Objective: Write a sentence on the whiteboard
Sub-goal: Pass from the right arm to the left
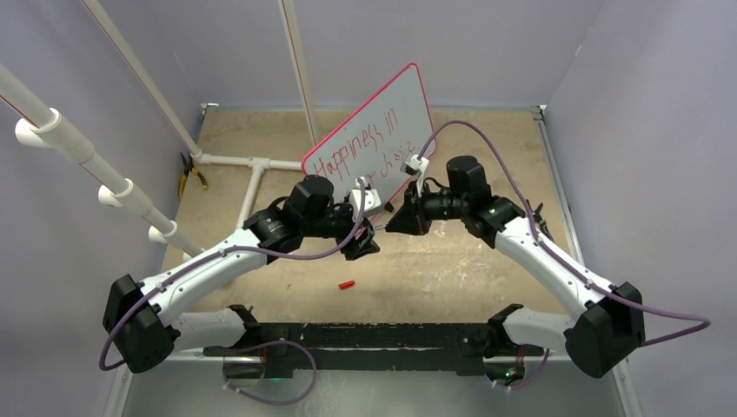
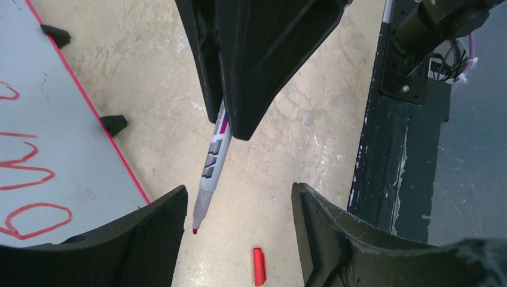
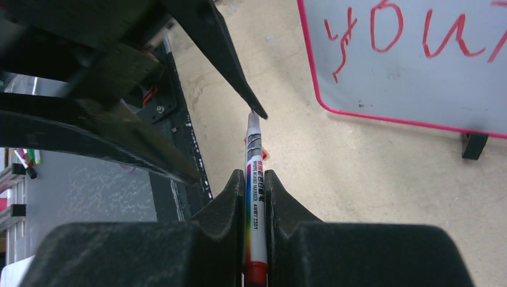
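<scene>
The whiteboard [image 1: 382, 113] with a thin red rim lies tilted at the back of the table. The sentence [image 1: 365, 143] is in red and reads about "Happiness in your". Its letters also show in the right wrist view [image 3: 388, 30] and the left wrist view [image 2: 27, 173]. My right gripper [image 3: 256, 174] is shut on a whiteboard marker [image 3: 256, 203], uncapped, with its red tip pointing across toward my left gripper. My left gripper [image 2: 238, 197] is open and empty, its fingers either side of the marker tip. The two grippers [image 1: 363, 243] [image 1: 400, 217] meet just in front of the board.
The marker's red cap [image 1: 347, 284] lies on the table below the grippers and shows in the left wrist view [image 2: 258, 266]. A white pipe frame [image 1: 252, 165] and yellow-handled pliers [image 1: 193, 178] are at the back left. A black base rail [image 1: 374, 334] runs along the near edge.
</scene>
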`<state>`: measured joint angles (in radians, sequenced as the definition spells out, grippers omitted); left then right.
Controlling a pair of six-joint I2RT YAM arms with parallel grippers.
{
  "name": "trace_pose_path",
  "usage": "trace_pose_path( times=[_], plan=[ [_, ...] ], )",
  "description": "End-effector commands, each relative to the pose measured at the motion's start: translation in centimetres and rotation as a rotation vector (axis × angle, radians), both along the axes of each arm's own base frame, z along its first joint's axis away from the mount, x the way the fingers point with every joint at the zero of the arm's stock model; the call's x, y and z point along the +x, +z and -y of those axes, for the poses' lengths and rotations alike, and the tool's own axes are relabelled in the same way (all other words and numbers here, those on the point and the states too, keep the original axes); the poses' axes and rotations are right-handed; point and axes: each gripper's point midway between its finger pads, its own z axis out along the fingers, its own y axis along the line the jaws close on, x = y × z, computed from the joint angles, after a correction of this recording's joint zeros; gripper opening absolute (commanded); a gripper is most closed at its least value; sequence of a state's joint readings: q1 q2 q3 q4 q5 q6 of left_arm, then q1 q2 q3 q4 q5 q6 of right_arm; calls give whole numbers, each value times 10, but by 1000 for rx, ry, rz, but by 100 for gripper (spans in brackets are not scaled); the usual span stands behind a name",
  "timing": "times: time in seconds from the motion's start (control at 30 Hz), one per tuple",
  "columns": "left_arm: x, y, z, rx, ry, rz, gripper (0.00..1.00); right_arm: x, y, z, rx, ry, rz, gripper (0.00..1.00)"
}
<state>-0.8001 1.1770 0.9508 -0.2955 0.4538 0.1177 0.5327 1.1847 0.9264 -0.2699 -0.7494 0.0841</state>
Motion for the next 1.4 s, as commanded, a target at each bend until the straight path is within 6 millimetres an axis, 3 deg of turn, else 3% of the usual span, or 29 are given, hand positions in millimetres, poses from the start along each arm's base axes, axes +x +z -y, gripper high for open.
trace_pose_path(
  times=[0.0, 0.33, 0.47, 0.57, 0.6, 0.67, 0.7, 0.8, 0.87, 1.13, 1.37],
  plan=[
    [1, -9, -1, 15, -2, 22, 62, -10, 33, -10, 61, 93, 70, 0],
    [-3, -9, 7, -11, -37, -15, 46, -18, 30, -18, 41, 144, 53, 0],
    [-9, -9, 11, -31, -63, -35, 32, -19, 28, -20, 37, 157, 51, 0],
    [-15, -9, 13, -50, -95, -46, 2, -22, 28, -21, 42, 175, 50, 0],
    [-17, -9, 14, -53, -101, -45, 0, -23, 30, -22, 47, 182, 54, 2],
    [-19, -12, 12, -49, -99, -47, 0, -19, 36, -22, 49, 170, 75, 5],
    [-19, -11, 11, -53, -88, -47, 0, -15, 40, -22, 50, 151, 91, 11],
    [-11, -7, 8, -70, -11, -48, 0, -10, 54, -24, 89, 103, 106, 42],
    [-6, -3, 8, -106, 53, -74, 0, -5, 64, -24, 128, 58, 128, 53],
    [0, 17, 15, -408, 216, -190, 0, 23, 91, -17, 289, -197, 154, 68],
    [7, 17, 9, -508, 296, -196, 0, 37, 69, -18, 270, -250, 118, 72]
  ],
)
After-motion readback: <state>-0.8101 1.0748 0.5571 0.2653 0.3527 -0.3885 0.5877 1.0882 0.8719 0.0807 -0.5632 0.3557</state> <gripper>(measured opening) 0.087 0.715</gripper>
